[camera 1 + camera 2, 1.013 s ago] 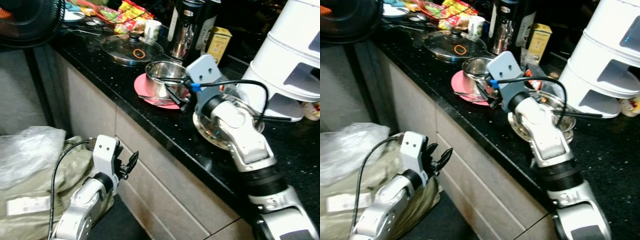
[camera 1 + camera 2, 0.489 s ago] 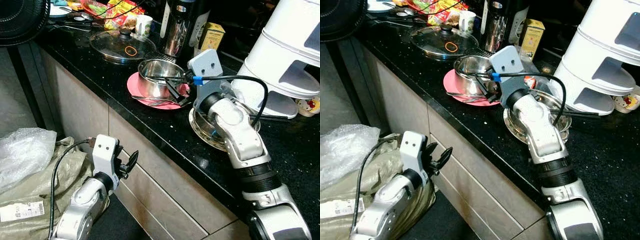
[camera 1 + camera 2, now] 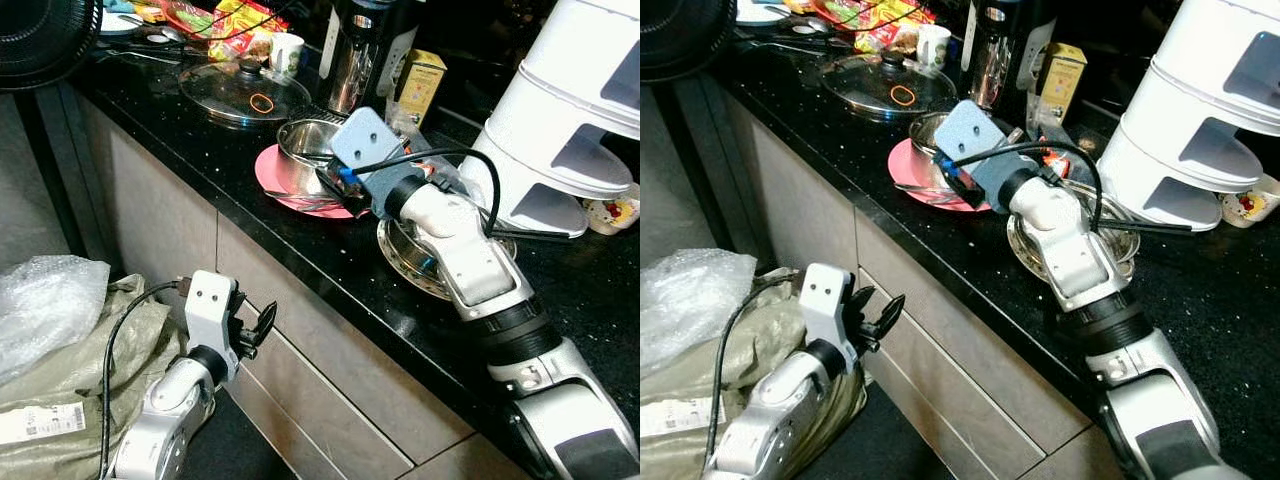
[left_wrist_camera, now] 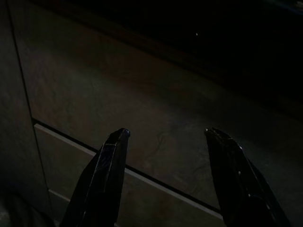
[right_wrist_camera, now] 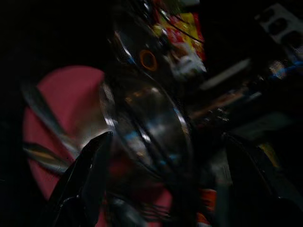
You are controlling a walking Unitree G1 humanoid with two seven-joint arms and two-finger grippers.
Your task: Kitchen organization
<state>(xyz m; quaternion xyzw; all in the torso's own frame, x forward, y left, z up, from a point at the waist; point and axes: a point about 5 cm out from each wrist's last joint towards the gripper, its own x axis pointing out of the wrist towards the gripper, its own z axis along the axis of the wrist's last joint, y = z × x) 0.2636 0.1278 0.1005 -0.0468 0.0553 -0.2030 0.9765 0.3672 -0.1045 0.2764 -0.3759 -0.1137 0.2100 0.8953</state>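
**Reaching toward the steel pot on the black surface**

Hovering over the black surface, the right gripper is sitting just beside the steel pot, its jaws standing wide apart with nothing between them. In the right wrist view one finger is showing against the pink plate and the pot is lying in the gap ahead, blurred. The pot is resting on the pink plate, with cutlery lying across the plate's near edge. From the pot, a glass lid is lying at about 11 o'clock, a dark tall appliance is standing at about 1 o'clock, and a shallow metal dish is sitting at about 4 o'clock under the right forearm. A white tiered container is standing at the far right.

The left gripper is hanging idle below the surface edge, in front of the cabinet drawers, its jaws spread open and empty. A clear plastic bag is lying on a sack at 9 o'clock from it
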